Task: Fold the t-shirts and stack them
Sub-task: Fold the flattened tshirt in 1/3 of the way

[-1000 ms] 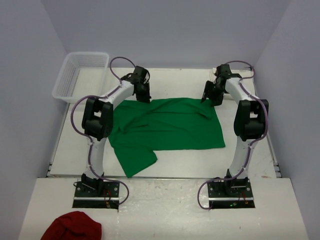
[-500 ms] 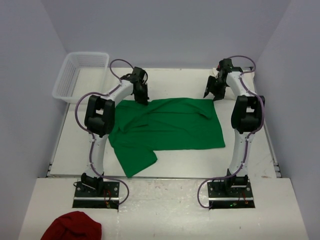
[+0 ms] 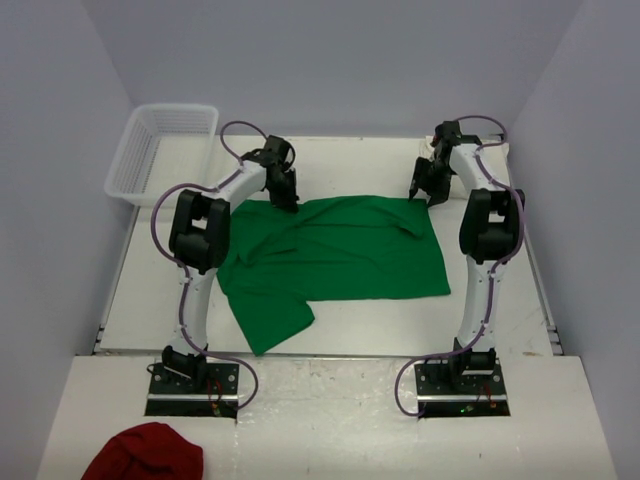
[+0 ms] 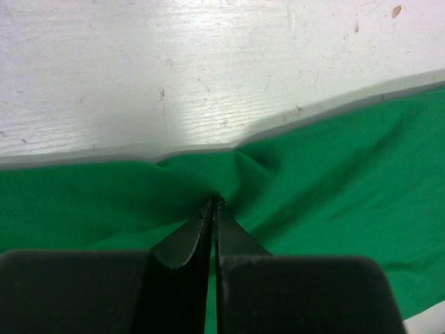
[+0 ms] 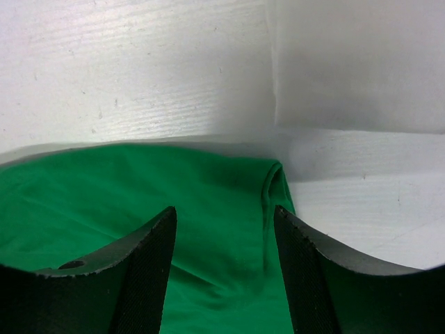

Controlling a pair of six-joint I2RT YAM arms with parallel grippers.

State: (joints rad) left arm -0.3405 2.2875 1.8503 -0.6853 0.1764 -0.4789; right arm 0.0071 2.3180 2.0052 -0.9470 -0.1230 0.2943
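- A dark red cloth (image 3: pixel 145 452) lies bunched on the near ledge, left of the left arm's base and off the table (image 3: pixel 380 325).
- The green t-shirt (image 3: pixel 335 260) lies spread on the middle of the table, between the two arms. One sleeve points toward the near left, and the left half is creased.
- The shirt's far right corner shows a small folded ridge.
- The left gripper (image 4: pixel 213 203) is down at the shirt's far edge, near the far left corner. Its jaws are pressed together on a pinch of green fabric, and the cloth puckers around the tips.
- The right gripper (image 5: pixel 224 216) sits over the shirt's far right corner with its jaws spread wide. The corner's edge shows in the gap between them, and I cannot tell whether the tips touch the cloth.
- A white mesh basket (image 3: pixel 160 150) stands at the far left corner of the table, close to the shirt.
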